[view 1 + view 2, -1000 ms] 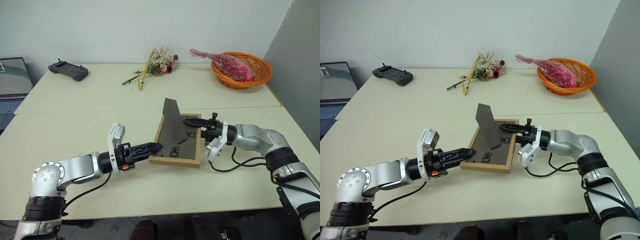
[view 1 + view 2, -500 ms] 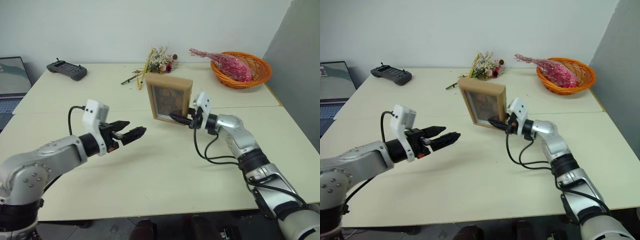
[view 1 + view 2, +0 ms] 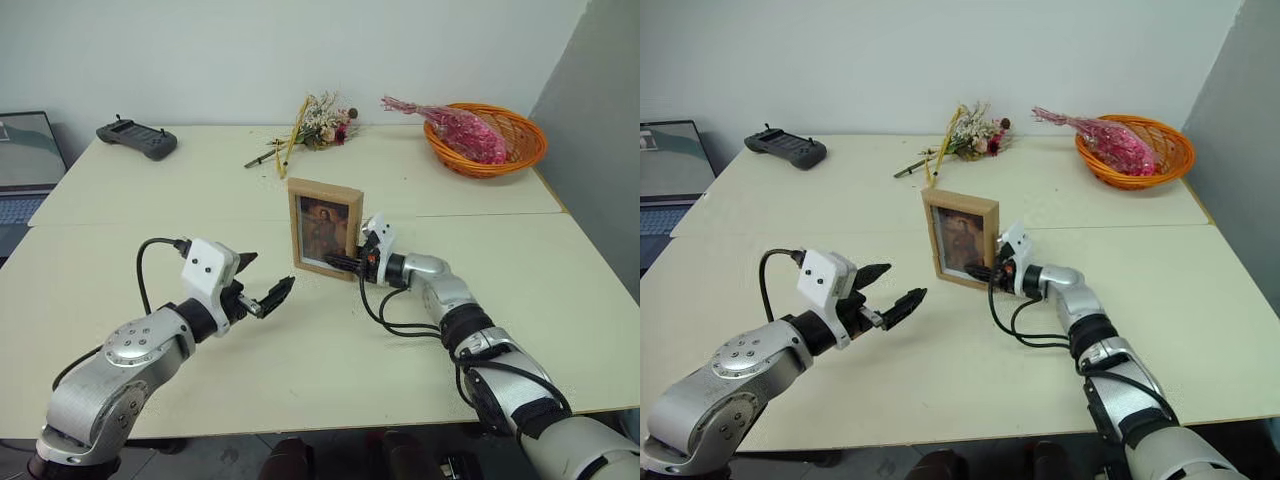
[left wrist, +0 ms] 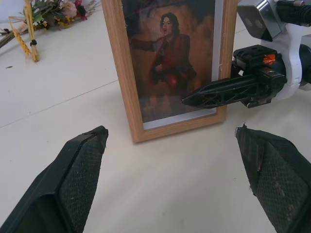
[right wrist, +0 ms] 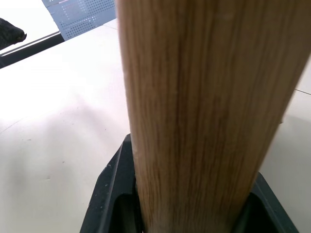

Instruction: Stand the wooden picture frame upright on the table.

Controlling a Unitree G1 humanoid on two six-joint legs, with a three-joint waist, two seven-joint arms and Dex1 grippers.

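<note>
One wooden picture frame (image 3: 325,226) stands on the table (image 3: 300,370), right pincer (image 3: 340,264) clamping it, left pincer (image 3: 262,284) wide

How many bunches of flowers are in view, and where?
2. One small bunch lies on the far table; one pink bunch lies in the orange basket, far right. None seems hidden.

Frame at mid-table, everything else along the far edge.
You have the wooden picture frame (image 3: 325,227) upright mid-table (image 3: 300,370); behind it the flowers (image 3: 318,122); the basket (image 3: 487,138) at the far right corner, the controller (image 3: 136,138) far left.
</note>
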